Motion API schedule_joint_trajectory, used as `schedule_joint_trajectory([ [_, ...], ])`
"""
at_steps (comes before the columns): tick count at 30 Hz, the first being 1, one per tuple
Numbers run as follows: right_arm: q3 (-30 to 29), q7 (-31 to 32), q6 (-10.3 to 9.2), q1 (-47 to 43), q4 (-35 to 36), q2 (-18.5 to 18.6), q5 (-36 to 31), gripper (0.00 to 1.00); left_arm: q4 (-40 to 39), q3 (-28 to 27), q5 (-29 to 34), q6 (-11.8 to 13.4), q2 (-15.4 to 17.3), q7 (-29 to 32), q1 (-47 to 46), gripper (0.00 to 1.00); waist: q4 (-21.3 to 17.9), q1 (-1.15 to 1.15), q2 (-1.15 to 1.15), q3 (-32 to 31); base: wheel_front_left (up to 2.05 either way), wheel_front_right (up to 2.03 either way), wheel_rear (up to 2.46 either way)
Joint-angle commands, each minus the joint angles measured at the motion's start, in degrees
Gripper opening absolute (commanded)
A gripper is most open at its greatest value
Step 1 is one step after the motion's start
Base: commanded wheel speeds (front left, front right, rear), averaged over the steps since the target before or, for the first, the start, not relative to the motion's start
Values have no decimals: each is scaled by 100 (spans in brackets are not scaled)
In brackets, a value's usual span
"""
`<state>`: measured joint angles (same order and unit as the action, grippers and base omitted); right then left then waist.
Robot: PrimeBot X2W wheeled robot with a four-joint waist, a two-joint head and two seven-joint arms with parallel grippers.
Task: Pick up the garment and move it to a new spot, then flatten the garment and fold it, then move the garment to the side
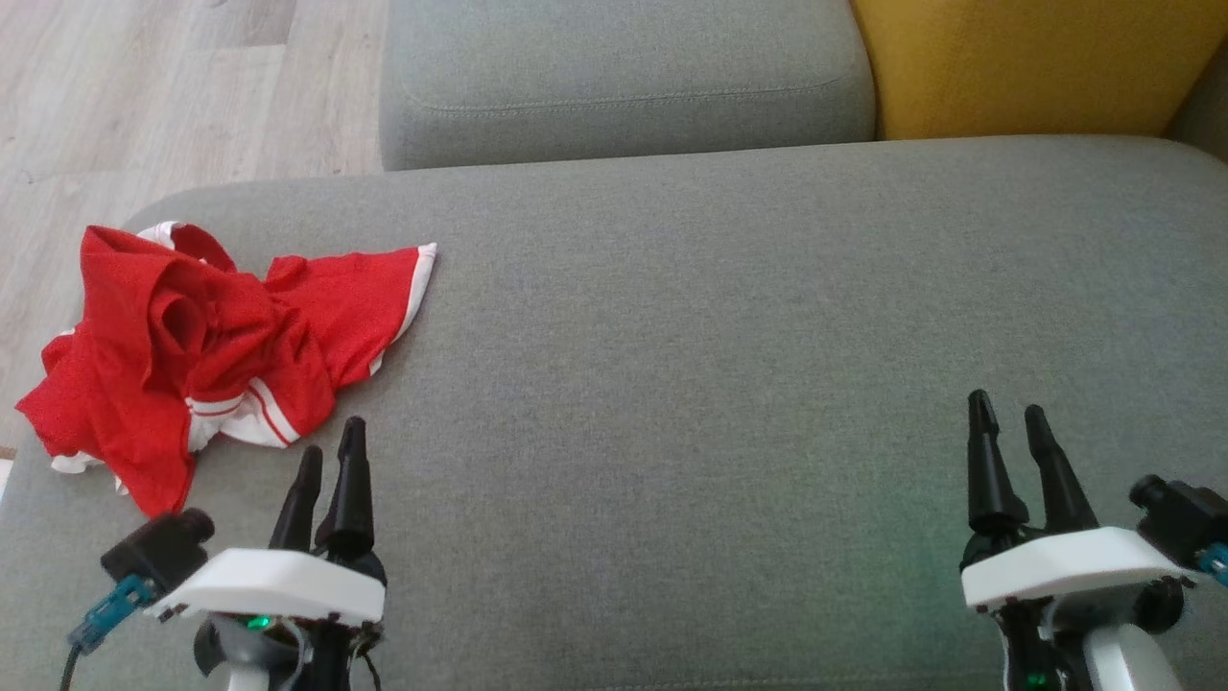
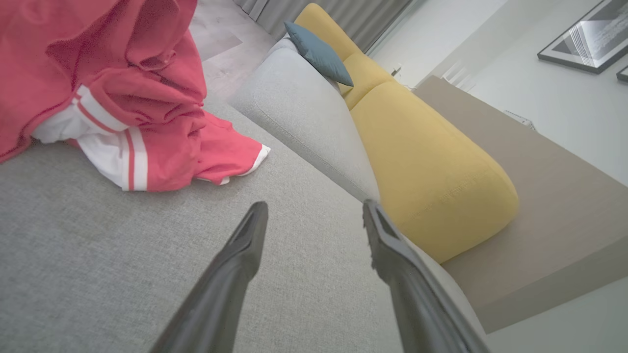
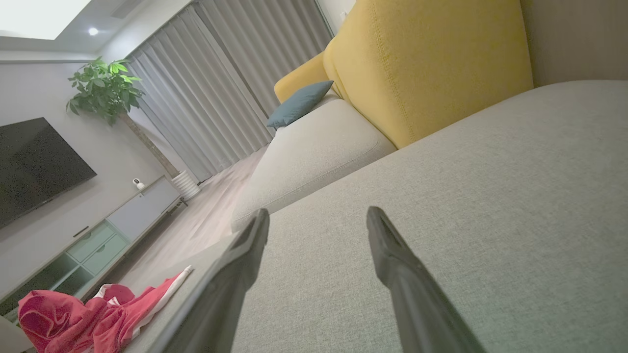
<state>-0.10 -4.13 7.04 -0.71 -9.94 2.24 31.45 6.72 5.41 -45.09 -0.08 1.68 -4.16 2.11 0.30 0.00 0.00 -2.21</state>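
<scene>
Garment point(image 1: 192, 336): red w/ white trim & stripes, crumpled in a heap on the grey sofa seat point(image 1: 720, 336). In head view it sits at approx 9 o'clock of the seat, right at the seat's left edge. One red flap w/ white hem lies flatter, sticking out toward 2 o'clock from the heap. Rest is bunched, folds piled up, w/ a white striped bit showing at the heap's 5 o'clock.

L pincer point(image 1: 331, 437): at 7 o'clock of head view, fingers pointing to approx 12–1 o'clock. It's open: left wrist view shows both dark fingers spread, bare seat fabric btwn them. Garment is at 11 o'clock from it, near but not touching, w/ a strip of grey seat btwn fingertips & cloth. Can't tell if the tips touch the seat.

R pincer point(image 1: 1006, 403): at 5 o'clock of head view, also open, fingers parted over bare seat. Well apart from the garment, which in right wrist view shows small at approx 8 o'clock, at the seat's far end.

Around, head view: second grey seat cushion point(image 1: 624, 77) at 12 o'clock, yellow back cushion point(image 1: 1036, 58) at 1 o'clock, pale wood floor point(image 1: 144, 86) at 10–11 o'clock. Blue pillow point(image 2: 319, 51) leans on the yellow cushions further along. Right wrist view: grey curtains point(image 3: 221, 98) at 12 o'clock, plant point(image 3: 105, 90) at 10 o'clock, TV point(image 3: 34, 166) at 9 o'clock, low cabinet point(image 3: 98, 235) under it.
</scene>
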Motion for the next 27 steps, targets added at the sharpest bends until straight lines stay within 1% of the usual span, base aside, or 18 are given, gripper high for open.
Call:
schedule_joint_trajectory([
  [1,130,-94,24,200,260,38,-301,100,-290,-10,278,66,110,-84,-189,100,-1,0,0,-7,0,0,0],
  [4,163,-145,25,190,300,39,-561,100,-341,119,609,183,189,-135,-198,100,-6,0,0,-20,0,0,0],
  [10,207,-247,27,158,322,42,-1004,100,-374,434,1185,520,360,-237,-205,100,-20,0,0,-47,0,0,0],
  [11,207,-247,27,158,322,42,-1004,100,-374,434,1185,520,360,-237,-205,100,-20,0,0,-47,0,0,0],
  [14,214,-297,28,152,335,43,-1231,100,-375,657,1447,646,478,-288,-231,100,-22,0,0,-57,0,0,0],
  [18,215,-364,30,142,375,45,-1520,100,-389,932,1751,840,623,-356,-279,100,-23,0,0,-68,0,0,0],
  [23,255,-449,32,116,412,47,-1690,100,-414,1229,2086,1114,789,-441,-327,100,-29,0,0,-88,0,0,0],
  [27,279,-517,33,91,451,49,-2010,100,-453,1431,2329,1325,913,-509,-360,100,-28,0,0,-107,0,0,0],
])
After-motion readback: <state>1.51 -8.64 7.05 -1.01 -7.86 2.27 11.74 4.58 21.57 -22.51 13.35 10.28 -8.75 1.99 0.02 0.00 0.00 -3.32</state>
